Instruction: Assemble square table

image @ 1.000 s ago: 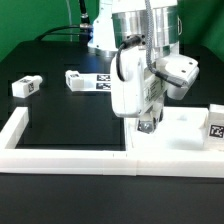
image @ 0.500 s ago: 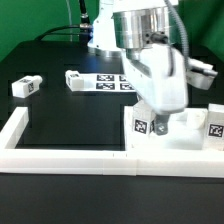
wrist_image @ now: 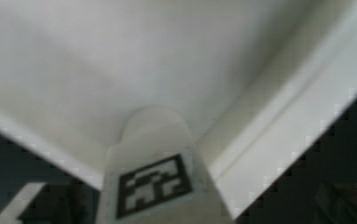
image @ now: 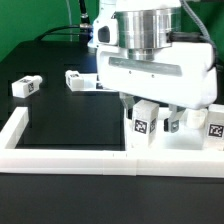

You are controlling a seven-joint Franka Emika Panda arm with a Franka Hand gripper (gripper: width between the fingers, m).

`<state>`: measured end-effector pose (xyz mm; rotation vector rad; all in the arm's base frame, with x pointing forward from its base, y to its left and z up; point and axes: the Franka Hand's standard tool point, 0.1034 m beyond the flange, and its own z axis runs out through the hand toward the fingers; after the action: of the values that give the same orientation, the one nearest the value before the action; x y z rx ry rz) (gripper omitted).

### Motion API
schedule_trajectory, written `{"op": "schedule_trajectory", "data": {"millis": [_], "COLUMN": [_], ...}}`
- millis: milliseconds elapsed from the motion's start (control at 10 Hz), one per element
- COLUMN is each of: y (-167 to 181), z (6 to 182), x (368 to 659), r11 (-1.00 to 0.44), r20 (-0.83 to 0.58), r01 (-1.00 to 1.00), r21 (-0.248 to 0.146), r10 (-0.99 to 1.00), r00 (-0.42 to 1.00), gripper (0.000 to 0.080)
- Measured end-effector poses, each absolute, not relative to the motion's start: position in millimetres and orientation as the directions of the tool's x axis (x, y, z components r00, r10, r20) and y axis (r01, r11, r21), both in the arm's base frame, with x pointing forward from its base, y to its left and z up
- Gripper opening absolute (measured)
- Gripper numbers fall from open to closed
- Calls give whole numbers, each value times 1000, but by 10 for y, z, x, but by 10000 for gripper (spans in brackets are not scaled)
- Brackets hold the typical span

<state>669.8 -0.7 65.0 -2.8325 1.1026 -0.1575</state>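
Starting with the exterior view, the gripper [image: 152,116] hangs low over the tabletop [image: 192,143], which lies on the black table [image: 70,118], tucked into the corner of the border wall [image: 60,152] toward that view's right. An upright leg [image: 142,124] stands on the slab directly under the arm, tag facing out. The claw is not clamped on that leg but merely straddles it — the open fingers show below the arm. A loose leg [image: 25,86] and a second loose leg [image: 78,80] lie well apart from the slab toward the view's left. Nothing here is a container; the wall only fences the work area. In the wrist view the upright leg [wrist_image: 157,168] rises in the middle with the tabletop [wrist_image: 86,60] pale and blurred behind it, and the dark blurs at either side may be fingers. The parts look like light, rigid, smooth plastic — probably slippery, so a squeeze across a leg's flat sides seems the surest hold.
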Motion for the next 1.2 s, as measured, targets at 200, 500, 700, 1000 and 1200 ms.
{"op": "schedule_trajectory", "data": {"millis": [200,500,700,1000,1200], "y": [-13,-79,-79,-96,-20], "z": [649,627,625,648,615], "x": [6705,6668,6668,6672,6670], "r11": [-798,-732,-627,-214,123], "r20": [82,65,47,-25,-94], "r01": [-591,-672,-770,-969,-986], "r21": [-118,-112,-122,-126,-113], "r10": [-601,-680,-778,-976,-989], "r00": [795,730,626,218,-113], "gripper": [649,288,286,286,286]}}
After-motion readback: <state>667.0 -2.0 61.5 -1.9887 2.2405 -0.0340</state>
